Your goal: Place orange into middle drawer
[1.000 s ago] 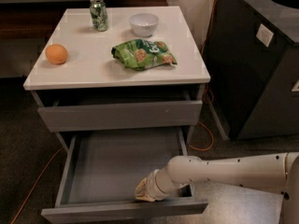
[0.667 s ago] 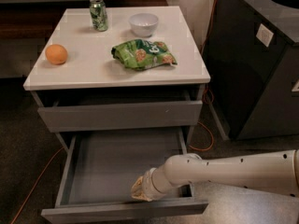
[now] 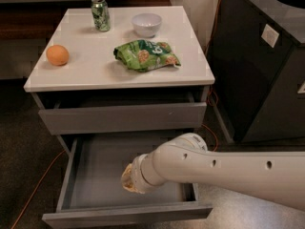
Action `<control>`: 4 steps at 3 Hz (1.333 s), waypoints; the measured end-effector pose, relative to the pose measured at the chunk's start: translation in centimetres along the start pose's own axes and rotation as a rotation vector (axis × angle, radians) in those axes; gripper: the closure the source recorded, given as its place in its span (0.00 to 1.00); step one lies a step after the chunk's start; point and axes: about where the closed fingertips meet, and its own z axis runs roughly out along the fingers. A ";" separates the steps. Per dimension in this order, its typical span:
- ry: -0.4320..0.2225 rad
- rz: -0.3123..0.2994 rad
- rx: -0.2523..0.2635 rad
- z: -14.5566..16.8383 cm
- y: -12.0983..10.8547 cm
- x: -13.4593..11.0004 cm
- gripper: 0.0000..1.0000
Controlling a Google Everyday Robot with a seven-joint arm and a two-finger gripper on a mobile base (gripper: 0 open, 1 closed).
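The orange lies on the white cabinet top, near its left edge. The middle drawer is pulled far out below it, and the part of its grey inside that shows holds nothing. My gripper is at the end of the white arm, which reaches in from the right. It hangs over the front middle of the open drawer, far below and to the right of the orange. Its white wrist end shows, with something tan at the tip.
A green can, a white bowl and a green snack bag sit on the cabinet top. The top drawer is slightly ajar. A dark bin stands to the right. An orange cable runs on the floor at left.
My arm and gripper have moved a little to the left over the open drawer. The orange and the other things have not moved.
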 end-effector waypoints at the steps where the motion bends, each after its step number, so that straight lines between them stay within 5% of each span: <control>1: 0.037 -0.094 0.035 -6.2 -1.8 -5.4 0.66; 2: 0.047 -0.120 0.054 -10.3 -3.5 -8.0 0.44; 4: 0.047 -0.016 0.087 -19.0 -9.9 -10.3 0.00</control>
